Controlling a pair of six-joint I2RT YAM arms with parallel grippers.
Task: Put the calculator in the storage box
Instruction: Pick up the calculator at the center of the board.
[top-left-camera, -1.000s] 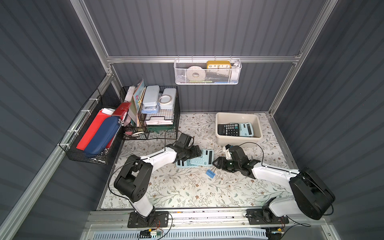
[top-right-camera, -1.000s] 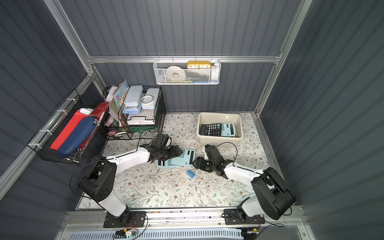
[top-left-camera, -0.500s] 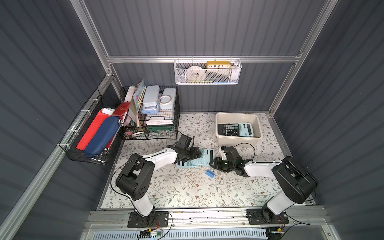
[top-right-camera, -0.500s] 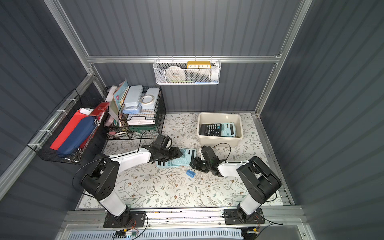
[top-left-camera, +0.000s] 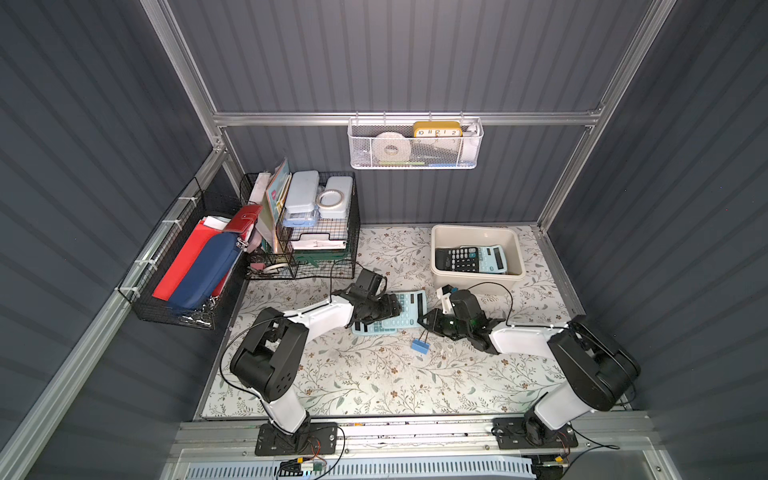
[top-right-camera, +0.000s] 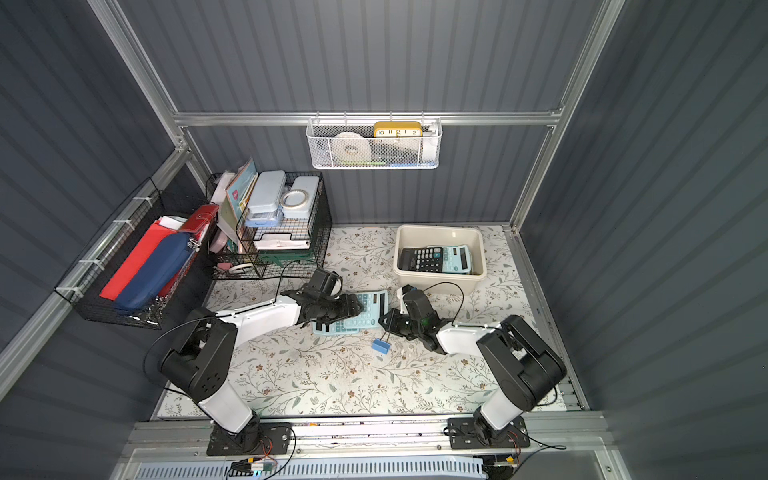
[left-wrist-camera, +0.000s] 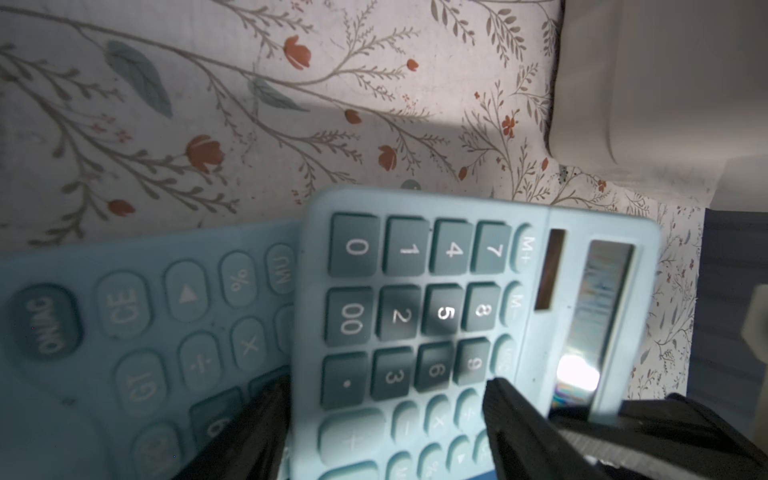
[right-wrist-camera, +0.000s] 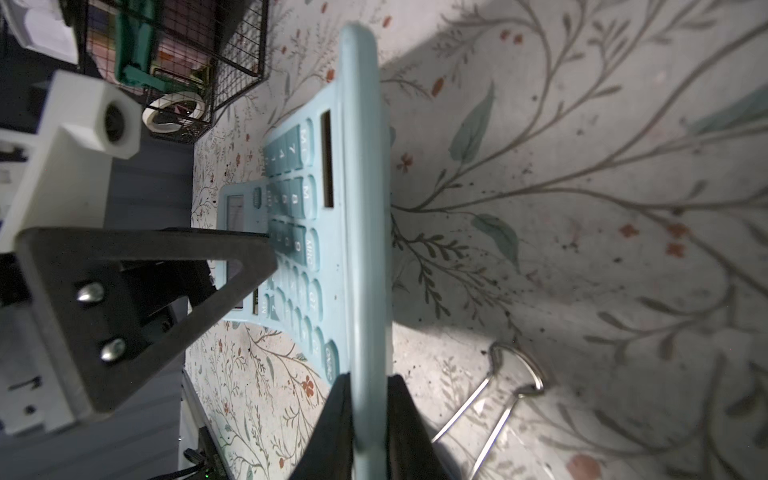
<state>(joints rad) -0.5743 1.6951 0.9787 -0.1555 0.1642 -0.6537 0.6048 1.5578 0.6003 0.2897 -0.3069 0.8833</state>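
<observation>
— Anything legible near the storage box (top-left-camera: 473, 228)?
— Just before it, upper calculator (left-wrist-camera: 436, 316) keys: 0 to 9, 00, M+. Calculator beneath (left-wrist-camera: 124, 332): CE, GT, %, MU.
— Above the box?
— Yellow clock (top-left-camera: 437, 129): 10, 11, 12, 1, 2.

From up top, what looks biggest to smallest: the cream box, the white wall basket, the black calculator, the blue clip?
In a top view:
1-2. white mesh basket and storage box: about alike, and the basket hangs nearer the camera, so unranked.
3. black calculator
4. blue clip
</observation>
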